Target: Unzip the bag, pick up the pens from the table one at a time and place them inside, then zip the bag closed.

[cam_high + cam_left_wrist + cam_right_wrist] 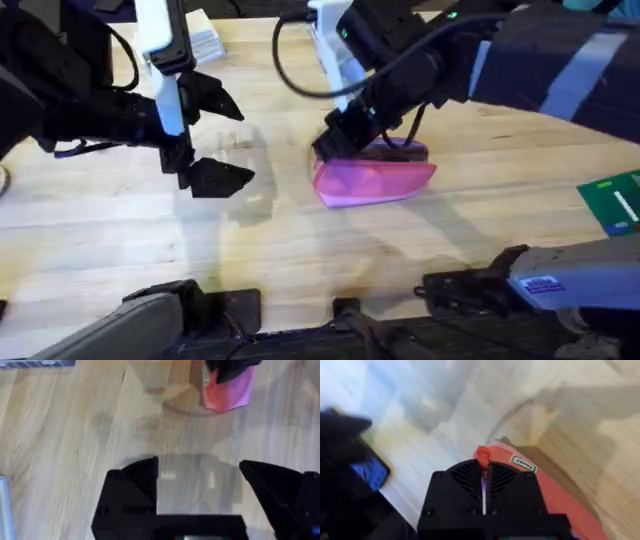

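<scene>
Item: bag (375, 180), pink, upright, centre of the overhead view, slightly right. No pens visible on the wood.

Right gripper (335, 145): at the bag's upper-left end, fingers clenched together on what appears to be the zipper pull (482, 453), a small red tab showing just above the fingertips in the right wrist view. Bag directly beneath and touching this gripper.

Left gripper (205, 135): hovering over bare table, left of centre in the overhead view, jaws spread wide, holding nothing. Bag well apart from it, toward the upper right of the left wrist view (227, 390).

Step in hand, as judged: running the zipper. Handling note: draw the pull straight along the top edge, keeping tension low; the unpinned pouch may slide or lift, so the free gripper would do well to press the far end.
</scene>
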You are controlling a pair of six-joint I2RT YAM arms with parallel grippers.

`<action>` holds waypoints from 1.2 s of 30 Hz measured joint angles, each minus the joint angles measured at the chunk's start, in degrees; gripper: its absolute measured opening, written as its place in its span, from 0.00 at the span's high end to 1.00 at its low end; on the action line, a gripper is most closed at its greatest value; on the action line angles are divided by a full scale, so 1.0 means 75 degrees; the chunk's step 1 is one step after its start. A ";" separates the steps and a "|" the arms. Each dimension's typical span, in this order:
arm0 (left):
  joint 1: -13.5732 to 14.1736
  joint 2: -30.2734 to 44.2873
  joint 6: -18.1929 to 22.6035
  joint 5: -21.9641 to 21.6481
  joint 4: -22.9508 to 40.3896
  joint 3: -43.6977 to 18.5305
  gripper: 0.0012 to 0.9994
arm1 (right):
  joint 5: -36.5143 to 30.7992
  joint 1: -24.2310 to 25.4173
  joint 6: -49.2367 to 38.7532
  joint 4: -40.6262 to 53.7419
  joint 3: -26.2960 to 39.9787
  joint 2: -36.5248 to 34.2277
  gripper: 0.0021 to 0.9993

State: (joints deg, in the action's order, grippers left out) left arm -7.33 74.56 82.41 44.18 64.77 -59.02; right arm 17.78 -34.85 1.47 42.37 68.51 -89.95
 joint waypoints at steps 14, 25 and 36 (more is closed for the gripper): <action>0.0000 0.0662 -0.0437 0.0859 0.0395 0.0000 0.01 | -0.0201 0.0285 0.1379 -0.0869 0.0000 0.0073 0.97; 0.0291 0.2261 0.0178 0.1483 -0.0268 0.0000 0.01 | -0.0199 0.0285 0.1402 -0.0884 0.0000 0.0073 0.97; 0.1491 0.3840 0.0693 0.2384 -0.1447 0.0000 0.01 | -0.0199 0.0285 0.1405 -0.0892 0.0000 0.0073 0.97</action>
State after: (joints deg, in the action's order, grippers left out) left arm 3.85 103.37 87.61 62.06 53.91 -59.02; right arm 16.29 -32.71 12.01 35.68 68.51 -89.41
